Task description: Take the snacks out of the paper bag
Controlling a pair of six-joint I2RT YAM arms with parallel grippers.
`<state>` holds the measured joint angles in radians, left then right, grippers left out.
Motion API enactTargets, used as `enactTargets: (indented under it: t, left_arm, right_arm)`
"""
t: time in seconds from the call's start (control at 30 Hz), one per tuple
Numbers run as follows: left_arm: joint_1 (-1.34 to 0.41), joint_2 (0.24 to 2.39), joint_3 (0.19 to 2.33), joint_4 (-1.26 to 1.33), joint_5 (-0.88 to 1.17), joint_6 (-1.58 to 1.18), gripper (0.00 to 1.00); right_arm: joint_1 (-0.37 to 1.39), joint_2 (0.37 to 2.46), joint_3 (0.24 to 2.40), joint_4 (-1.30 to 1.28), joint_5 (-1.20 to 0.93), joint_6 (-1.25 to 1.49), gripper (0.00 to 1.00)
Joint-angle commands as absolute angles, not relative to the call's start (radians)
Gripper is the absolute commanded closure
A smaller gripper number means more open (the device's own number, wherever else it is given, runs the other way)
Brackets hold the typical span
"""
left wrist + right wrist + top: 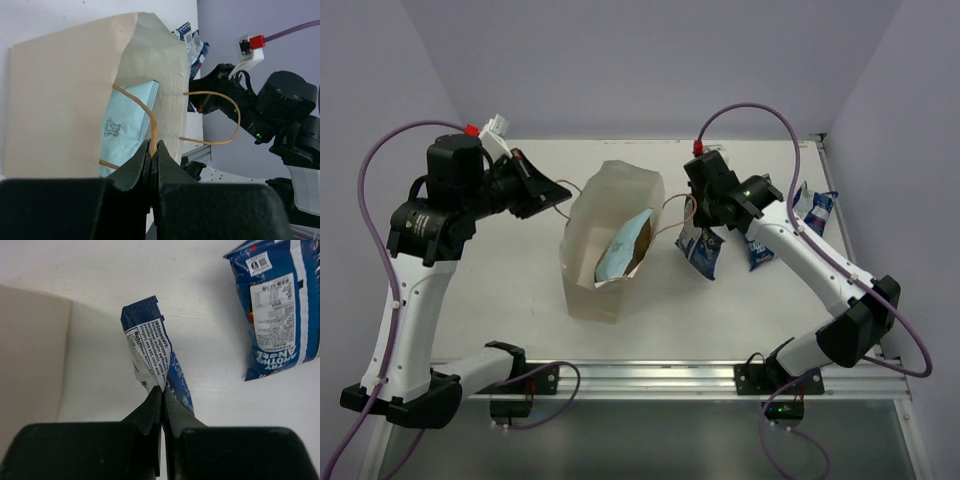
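left gripper (152,148) pinching the bag (60,100) by its handle (148,116), chip bag (125,125) inside just past its tips, right gripper (161,392) clamped on a packet (147,345), second packet (280,300) lying nearby

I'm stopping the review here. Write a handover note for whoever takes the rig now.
Left claw: shut on the cord handle of the paper bag.
Right claw: shut on a dark blue packet, outside the bag, to its right.
Done: two more packets lie on the table beyond.
Left: set this one down, then pull the light blue chip bag, still inside.
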<state>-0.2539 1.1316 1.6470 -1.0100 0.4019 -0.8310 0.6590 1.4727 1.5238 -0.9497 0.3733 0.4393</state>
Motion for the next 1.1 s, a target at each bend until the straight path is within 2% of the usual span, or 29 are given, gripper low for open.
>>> enactTargets:
  t: [0.0, 0.13, 0.17, 0.23, 0.27, 0.3, 0.33, 0.43, 0.5, 0.57, 0.63, 0.7, 0.73, 0.8, 0.83, 0.93, 1.0, 1.07]
  left_arm:
    - [-0.244, 1.129, 1.686, -1.065, 0.338, -0.805, 1.00]
    - [-0.245, 1.126, 1.684, -1.069, 0.331, -0.805, 1.00]
    - [-0.245, 1.126, 1.681, -1.069, 0.331, -0.805, 1.00]
    - [-0.244, 1.121, 1.674, -1.063, 0.327, -0.808, 1.00]
    - [-0.244, 1.118, 1.671, -1.060, 0.325, -0.813, 1.00]
    - [-0.244, 1.118, 1.669, -1.058, 0.325, -0.815, 1.00]
    - [-0.244, 1.118, 1.669, -1.051, 0.327, -0.818, 1.00]
    - [-0.244, 1.124, 1.670, -1.028, 0.339, -0.831, 1.00]
    - [-0.244, 1.126, 1.681, -1.020, 0.341, -0.838, 1.00]
    - [-0.244, 1.131, 1.693, -1.020, 0.328, -0.836, 1.00]
    - [-0.244, 1.129, 1.700, -1.026, 0.318, -0.836, 1.00]
    - [-0.244, 1.118, 1.684, -1.019, 0.307, -0.839, 1.00]
    - [-0.245, 1.115, 1.677, -1.014, 0.304, -0.842, 1.00]
    - [-0.244, 1.109, 1.655, -1.000, 0.311, -0.844, 1.00]
    - [-0.244, 1.106, 1.641, -0.996, 0.314, -0.844, 1.00]
    - [-0.244, 1.095, 1.612, -0.983, 0.325, -0.842, 1.00]
    - [-0.245, 1.077, 1.566, -0.971, 0.333, -0.842, 1.00]
    - [-0.245, 1.060, 1.513, -0.968, 0.334, -0.842, 1.00]
  right_arm:
    - [0.602, 1.505, 1.483, -0.950, 0.313, 0.529, 1.00]
    - [0.537, 1.517, 1.436, -0.980, 0.342, 0.571, 0.86]
    - [0.526, 1.514, 1.430, -0.986, 0.365, 0.572, 0.70]
    - [0.512, 1.506, 1.434, -1.012, 0.403, 0.571, 0.52]
    - [0.506, 1.500, 1.456, -1.037, 0.432, 0.568, 0.39]
    - [0.505, 1.494, 1.468, -1.048, 0.446, 0.566, 0.35]
    - [0.505, 1.490, 1.488, -1.064, 0.465, 0.565, 0.27]
    - [0.503, 1.471, 1.633, -1.121, 0.479, 0.548, 0.20]
    - [0.506, 1.471, 1.733, -1.188, 0.474, 0.532, 0.19]
    - [0.509, 1.486, 1.940, -1.247, 0.440, 0.523, 0.22]
    - [0.517, 1.526, 2.155, -1.302, 0.296, 0.512, 0.25]
    - [0.566, 1.574, 2.314, -1.366, 0.210, 0.540, 0.33]
    - [0.599, 1.638, 2.492, -1.396, 0.216, 0.549, 0.34]
    - [0.704, 1.698, 2.642, -1.458, 0.247, 0.583, 0.34]
    - [0.744, 1.698, 2.646, -1.422, 0.230, 0.628, 0.34]
    - [0.808, 1.603, 2.401, -1.290, 0.184, 0.678, 0.35]
    - [0.889, 1.614, 2.385, -1.250, 0.199, 0.690, 0.35]
    - [0.945, 1.693, 2.463, -1.265, 0.164, 0.686, 0.35]
